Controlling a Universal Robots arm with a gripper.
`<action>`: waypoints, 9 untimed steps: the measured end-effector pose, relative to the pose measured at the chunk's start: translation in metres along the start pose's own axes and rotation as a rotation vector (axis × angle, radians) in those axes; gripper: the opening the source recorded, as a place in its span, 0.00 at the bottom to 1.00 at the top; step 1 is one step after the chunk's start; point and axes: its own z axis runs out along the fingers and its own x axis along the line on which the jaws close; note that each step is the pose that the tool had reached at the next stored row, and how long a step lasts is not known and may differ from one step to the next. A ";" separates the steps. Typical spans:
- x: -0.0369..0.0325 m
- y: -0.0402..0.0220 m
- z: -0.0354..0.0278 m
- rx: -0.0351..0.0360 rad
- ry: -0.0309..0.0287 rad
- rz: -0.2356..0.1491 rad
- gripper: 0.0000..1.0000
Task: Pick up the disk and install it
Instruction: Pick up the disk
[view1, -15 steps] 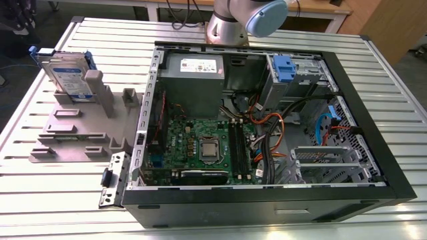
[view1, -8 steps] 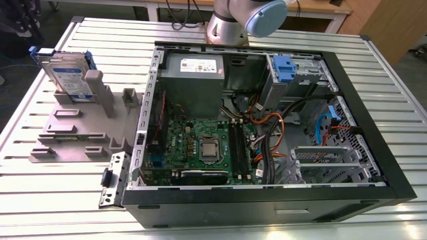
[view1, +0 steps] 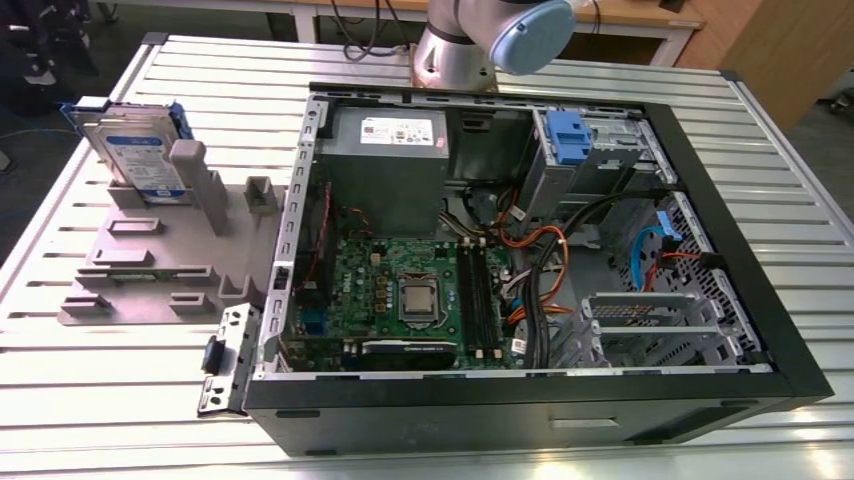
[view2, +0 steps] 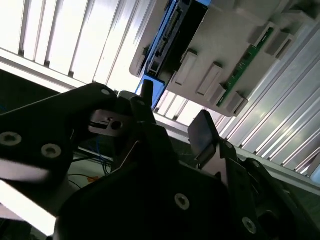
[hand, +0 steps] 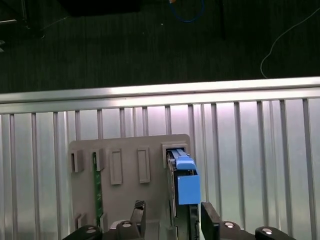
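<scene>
Silver metal under a blue-and-white label, framed in blue plastic, the disk is seen standing on edge in a slot of the grey holder. It sits at the upper left of the exterior view, on the slatted metal table beside the open computer case, and has not been lifted yet.

In both wrist views the gripper is shown with its fingers spread wide and nothing held between them. The thin blue edge of the disk is framed in the gap beyond the fingertips, well apart from them.

The step in hand is judged to be the approach for the pick. In the first wrist view the disk appears nearer one finger than the other, so the gap would best be centred over the edge, letting both pads meet the flat sides together. The wrist should be kept square to the slot and the descent held straight along it. The green circuit board stored in a neighbouring slot should be kept clear of. A skewed grip is judged likely to jam the frame against the holder's posts.
</scene>
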 end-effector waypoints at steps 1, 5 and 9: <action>0.0000 0.0000 0.0016 -0.0001 -0.0004 0.000 0.53; -0.0007 0.0001 0.0089 -0.0002 -0.0009 0.000 0.64; -0.0030 0.0006 0.0162 -0.0002 -0.0010 0.002 0.71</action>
